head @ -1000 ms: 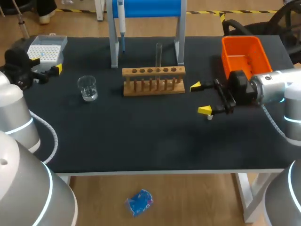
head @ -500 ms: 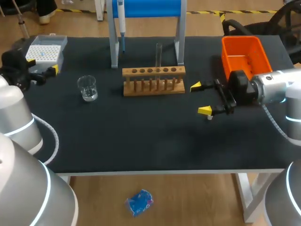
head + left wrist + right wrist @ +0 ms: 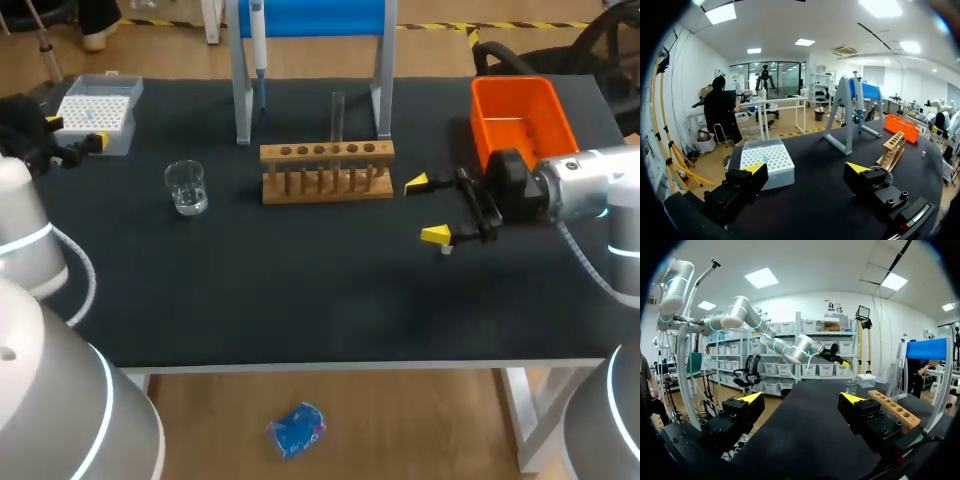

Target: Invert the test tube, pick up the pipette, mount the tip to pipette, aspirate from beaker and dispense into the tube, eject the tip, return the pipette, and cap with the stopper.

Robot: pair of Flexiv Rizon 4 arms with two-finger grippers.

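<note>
A clear test tube (image 3: 338,116) stands upright in the wooden rack (image 3: 326,170). The pipette (image 3: 257,48) hangs on the blue stand (image 3: 312,18) behind the rack. At the far left sits the tip box (image 3: 97,110), with the glass beaker (image 3: 186,187) nearer the middle. My left gripper (image 3: 74,132) hovers open beside the tip box (image 3: 765,161), holding nothing. Right of the rack, my right gripper (image 3: 425,208) is open and empty. A small white stopper (image 3: 446,248) lies just below its near fingertip. In the right wrist view the rack (image 3: 892,409) lies ahead of the right gripper (image 3: 801,399).
An orange bin (image 3: 520,120) stands at the back right, close behind my right arm. The stand's grey legs (image 3: 242,100) flank the rack's far side. Dark table mat stretches across the front half of the table (image 3: 300,300).
My left gripper has drawn back to the left and slightly farther away, alongside the tip box. The right arm and the objects have not moved.
</note>
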